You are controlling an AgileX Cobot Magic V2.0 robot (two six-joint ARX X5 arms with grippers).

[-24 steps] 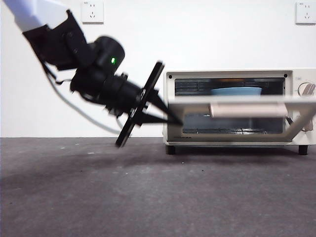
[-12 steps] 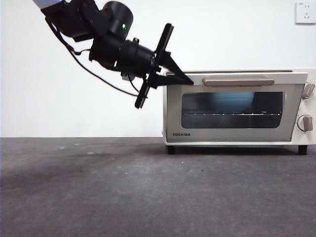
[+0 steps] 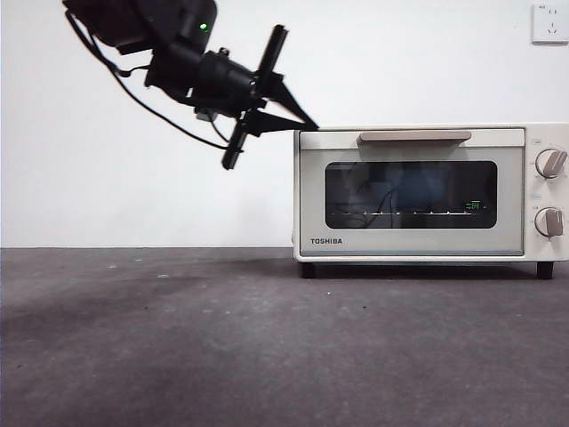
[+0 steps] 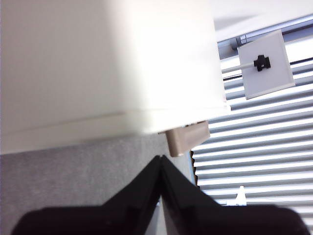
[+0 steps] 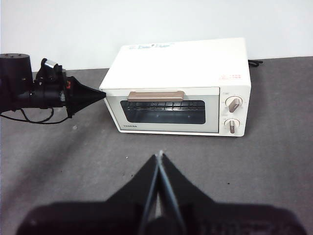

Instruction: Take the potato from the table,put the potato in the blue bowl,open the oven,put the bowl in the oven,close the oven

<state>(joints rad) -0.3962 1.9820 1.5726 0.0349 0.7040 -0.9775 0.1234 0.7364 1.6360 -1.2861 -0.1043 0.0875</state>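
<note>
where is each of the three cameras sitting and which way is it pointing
Front view: low at table height, looking level at the oven door; the left claw reaches in from upper left, at the oven's top corner.
Left wrist view: on the left arm, close against the oven's side and handle; its shut claw shows.
Right wrist view: on the right arm, high and back, looking down at the oven front; its shut claw shows.
Shared: front and right wrist views both show the left claw.

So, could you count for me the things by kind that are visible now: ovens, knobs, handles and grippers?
Oven: 1
Knobs, upper and lower: 2
Handle: 1
Grippers, left at the oven's top corner, right back over the table: 2
Total: 6
</note>
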